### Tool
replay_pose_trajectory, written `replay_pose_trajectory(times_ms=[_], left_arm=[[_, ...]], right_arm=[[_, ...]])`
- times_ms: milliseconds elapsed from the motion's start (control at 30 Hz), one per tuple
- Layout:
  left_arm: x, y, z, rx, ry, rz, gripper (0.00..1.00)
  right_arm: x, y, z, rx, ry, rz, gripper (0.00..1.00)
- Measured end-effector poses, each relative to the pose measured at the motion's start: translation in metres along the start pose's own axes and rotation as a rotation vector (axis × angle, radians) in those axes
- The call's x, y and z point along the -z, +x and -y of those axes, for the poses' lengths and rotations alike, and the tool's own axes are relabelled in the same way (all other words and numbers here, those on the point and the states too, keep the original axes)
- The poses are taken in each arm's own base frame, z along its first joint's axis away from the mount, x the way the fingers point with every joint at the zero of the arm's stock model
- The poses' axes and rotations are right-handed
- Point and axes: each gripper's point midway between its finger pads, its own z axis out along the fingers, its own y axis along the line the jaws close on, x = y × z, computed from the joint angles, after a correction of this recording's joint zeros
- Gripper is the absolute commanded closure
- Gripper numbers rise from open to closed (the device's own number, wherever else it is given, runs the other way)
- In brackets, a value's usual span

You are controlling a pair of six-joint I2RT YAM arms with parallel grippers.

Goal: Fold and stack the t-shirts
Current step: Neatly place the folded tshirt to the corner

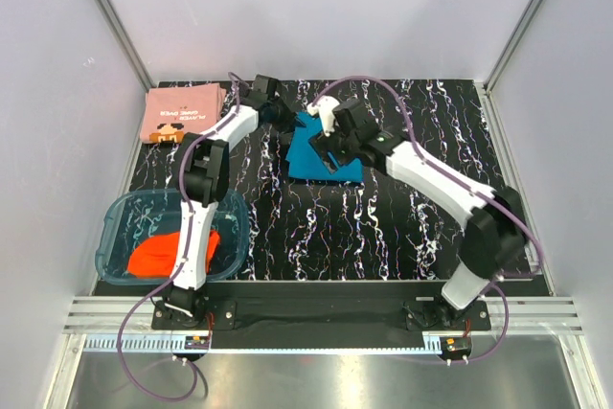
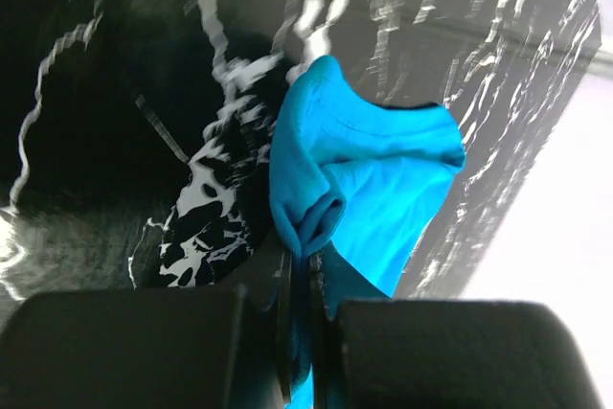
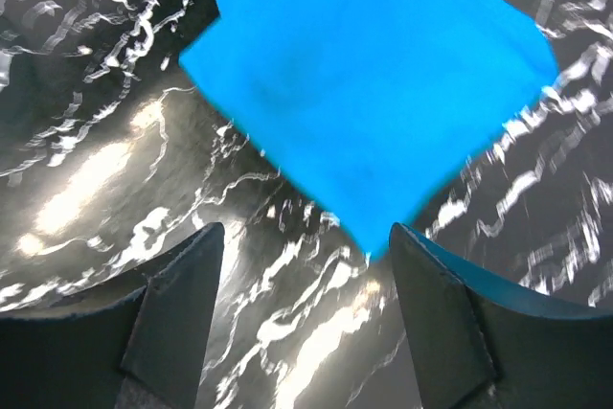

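With the salmon-pink t-shirt [image 1: 184,112] folded at 10 o'clock on the table [image 1: 383,227], your left tool [image 2: 305,332] pinches the teal-blue t-shirt [image 1: 311,155] at 12, your right tool [image 3: 305,237] hovers spread, and the orange-red t-shirt [image 1: 158,254] lies unfolded in the tub [image 1: 124,210] at 8.

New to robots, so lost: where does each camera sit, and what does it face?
Top external: overhead behind, looks down on table; left arm and right arm show.
Left wrist: on left arm, faces left gripper shut on teal shirt.
Right wrist: on right arm, looks down through open right gripper.
All share the teal shirt.
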Motion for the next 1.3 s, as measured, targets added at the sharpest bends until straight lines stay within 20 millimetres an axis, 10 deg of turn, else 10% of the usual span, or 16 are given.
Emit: replay_pose_trajectory(times_ms=[400,733,1033,1300], left_arm=[[0.063,-0.039,-0.026,-0.444,-0.147,0.102,1.00],[0.142,-0.115,-0.041,-0.746,-0.383,0.290,1.00],[0.176,-0.157,-0.070,-0.874,-0.598,0.364,1.00],[0.207,-0.198,-0.053,-0.951,-0.668,0.504,1.00]], right_arm=[[0.125,0.026,-0.001,-0.173,0.037,0.096,0.20],[0.124,0.060,-0.007,-0.172,0.035,0.027,0.18],[0.124,0.060,-0.007,-0.171,0.033,0.027,0.17],[0.122,0.061,-0.007,-0.170,0.030,0.022,0.17]])
